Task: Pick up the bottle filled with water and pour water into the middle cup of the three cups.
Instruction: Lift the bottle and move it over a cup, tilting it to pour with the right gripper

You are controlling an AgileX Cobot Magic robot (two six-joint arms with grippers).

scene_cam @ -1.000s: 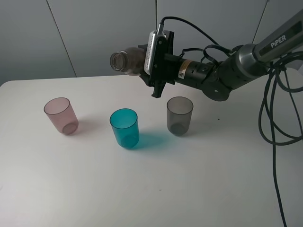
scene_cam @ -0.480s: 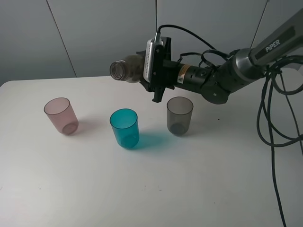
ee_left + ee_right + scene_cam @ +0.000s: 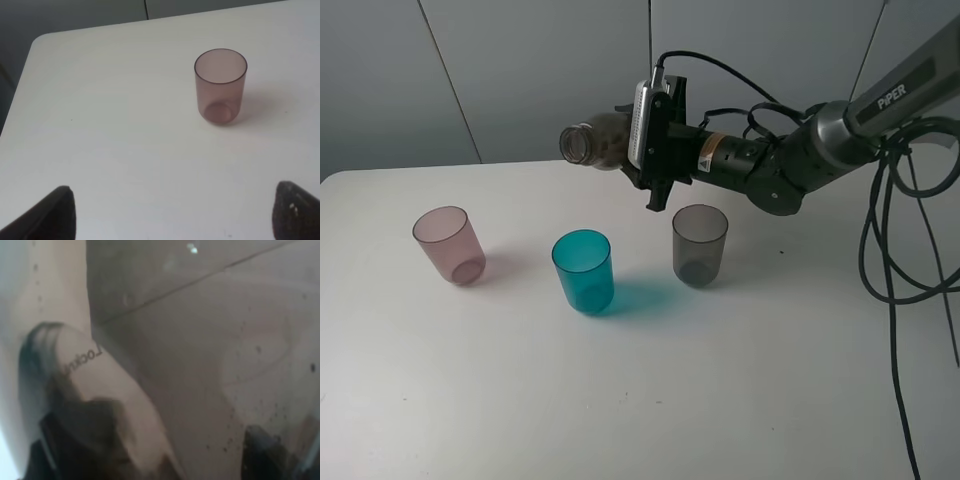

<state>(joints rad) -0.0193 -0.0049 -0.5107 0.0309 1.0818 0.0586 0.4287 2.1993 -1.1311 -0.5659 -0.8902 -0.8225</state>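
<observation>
1. Right gripper [image 3: 628,150]: shut hard on the bottle [image 3: 590,143], gripping it around the body. The neck and open mouth stick out free beyond the fingers. In the right wrist view the smoky bottle wall fills almost everything, with dark pads [image 3: 75,450] at the edges.
2. Bottle position: in the air over the table [image 3: 440,400], higher than every cup rim and touching none of them.
3. Long axis: nearly level and running along the row of cups. The base points toward the right arm, the mouth toward the side where the pink cup [image 3: 450,244] stands.
4. Key relation: the middle cup [image 3: 583,270], teal and upright, stands below the mouth. In the high view the two line up side to side. How far the mouth hangs behind the cup I cannot tell. The grey cup [image 3: 700,244] sits below the gripper's wrist.
5. No stream shows at the mouth. Whether the teal cup holds any water is not readable.
6. Left gripper [image 3: 175,220]: jaws spread wide and holding nothing. Its camera looks down at the pink cup. The right arm is the nearer one and the only one placed to pour.
7. Judgement: the next move probably needs the mouth brought squarely over the teal rim, then the neck dipped. The risk is water landing on the table short of the cup.
</observation>
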